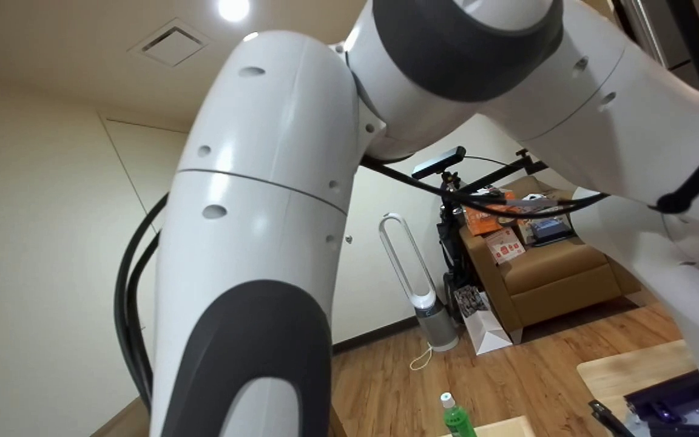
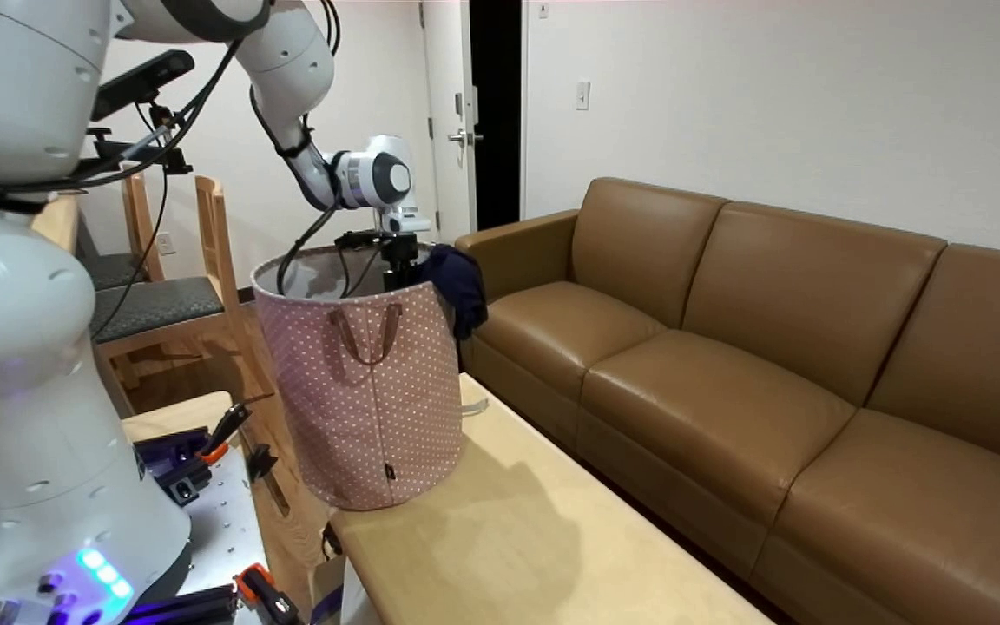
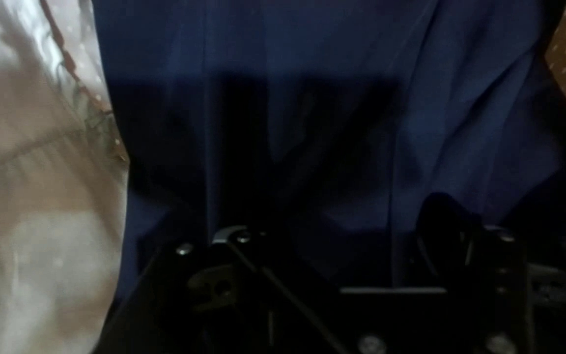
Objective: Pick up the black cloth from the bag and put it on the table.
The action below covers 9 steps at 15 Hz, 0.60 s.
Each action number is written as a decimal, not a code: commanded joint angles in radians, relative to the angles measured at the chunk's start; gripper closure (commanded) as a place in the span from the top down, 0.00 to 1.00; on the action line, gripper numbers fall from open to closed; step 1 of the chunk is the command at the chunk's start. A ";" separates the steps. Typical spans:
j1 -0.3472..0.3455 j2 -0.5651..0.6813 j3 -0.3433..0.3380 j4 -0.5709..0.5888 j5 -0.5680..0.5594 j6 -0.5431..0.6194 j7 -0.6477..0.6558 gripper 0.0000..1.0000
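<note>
The black cloth, which looks dark navy, hangs over the far rim of the bag in an exterior view (image 2: pixel 457 286) and fills most of the wrist view (image 3: pixel 322 54). Pink with white dots, the bag (image 2: pixel 361 391) stands upright on the end of the wooden table (image 2: pixel 500 555). My gripper (image 3: pixel 339 221) reaches down at the bag's mouth, right by the cloth. Its fingers are set wide apart in the wrist view, with cloth visible across the gap. The fingertips are dark and hard to make out; in an exterior view the bag's wall hides them.
A brown couch (image 2: pixel 682 347) runs along the table's far side. Behind the bag is a wooden chair (image 2: pixel 161 299). Tools lie by the robot's base (image 2: pixel 75 512). A green bottle (image 1: pixel 459 419) and a white fan (image 1: pixel 431 315) appear in an exterior view.
</note>
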<state>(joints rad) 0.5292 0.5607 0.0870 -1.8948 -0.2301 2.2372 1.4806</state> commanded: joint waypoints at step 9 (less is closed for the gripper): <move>-0.005 0.005 0.007 0.057 -0.034 -0.022 -0.019 0.09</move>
<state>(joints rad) 0.5292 0.5774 0.0878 -1.8446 -0.2330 2.1948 1.4789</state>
